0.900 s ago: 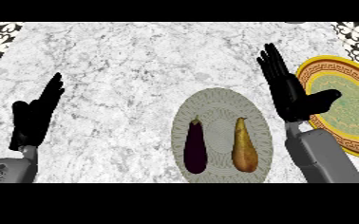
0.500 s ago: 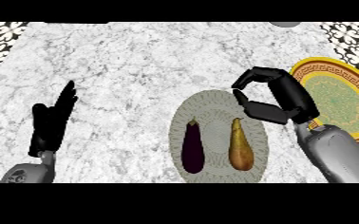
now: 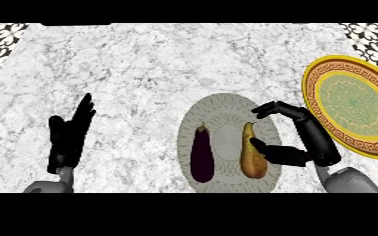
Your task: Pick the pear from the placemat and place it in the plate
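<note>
A brown-yellow pear [image 3: 252, 152] lies upright on the right half of an oval grey placemat [image 3: 227, 111], next to a dark purple eggplant [image 3: 202, 151]. My right hand [image 3: 313, 137] is at the pear's right side, fingers arched over its top and thumb touching its lower middle, curved beside it while it lies on the mat. A yellow plate [image 3: 345, 100] with a green patterned centre lies at the right edge. My left hand [image 3: 69, 137] rests open at the lower left, fingers up.
The marble counter [image 3: 162, 65] stretches wide behind and left of the placemat. Dark patterned corners [image 3: 12, 32] show at the top left and top right. The plate's right side runs out of view.
My right hand has come down and towards me from the placemat's top right edge to the pear, its fingers now open wider than before. The left hand has shifted slightly.
</note>
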Controlling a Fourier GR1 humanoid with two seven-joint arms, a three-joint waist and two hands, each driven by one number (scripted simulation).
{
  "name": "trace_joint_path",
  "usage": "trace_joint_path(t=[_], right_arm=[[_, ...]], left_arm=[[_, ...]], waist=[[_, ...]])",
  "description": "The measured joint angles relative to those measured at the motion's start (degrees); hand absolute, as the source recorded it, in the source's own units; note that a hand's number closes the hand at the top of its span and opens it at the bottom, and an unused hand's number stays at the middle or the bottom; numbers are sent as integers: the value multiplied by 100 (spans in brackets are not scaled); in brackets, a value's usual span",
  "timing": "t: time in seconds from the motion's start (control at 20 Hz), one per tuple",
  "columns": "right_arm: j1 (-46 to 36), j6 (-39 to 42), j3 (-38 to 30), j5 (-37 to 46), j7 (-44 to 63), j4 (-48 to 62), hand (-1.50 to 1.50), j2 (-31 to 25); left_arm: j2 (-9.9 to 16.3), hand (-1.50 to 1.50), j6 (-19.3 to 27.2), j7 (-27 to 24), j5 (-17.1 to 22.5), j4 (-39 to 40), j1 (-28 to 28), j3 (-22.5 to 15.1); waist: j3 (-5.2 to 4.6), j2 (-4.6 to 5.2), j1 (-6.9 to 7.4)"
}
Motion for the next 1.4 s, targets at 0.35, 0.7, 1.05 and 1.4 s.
trace_joint_path(t=[0.35, 0.7, 1.05, 1.4], right_arm=[[227, 519, 363, 879, -601, 90, -150, -695], [-337, 718, 625, 2157, 936, -590, -150, -1367], [-901, 2060, 1102, 2593, 2663, -1142, -150, -1516], [-1173, 3159, 1313, 2841, 3749, -1153, -150, -901]], left_arm=[[-136, 0, 127, 287, -157, -148, -137, -132], [-148, 0, 105, 253, -191, -228, 25, -133], [-272, 0, 150, 233, -281, -198, -17, -171], [-348, 0, 90, 305, -344, -137, -120, -110]], waist=[[-5, 23, 69], [-16, 12, 110], [-18, 26, 137], [-10, 34, 130]])
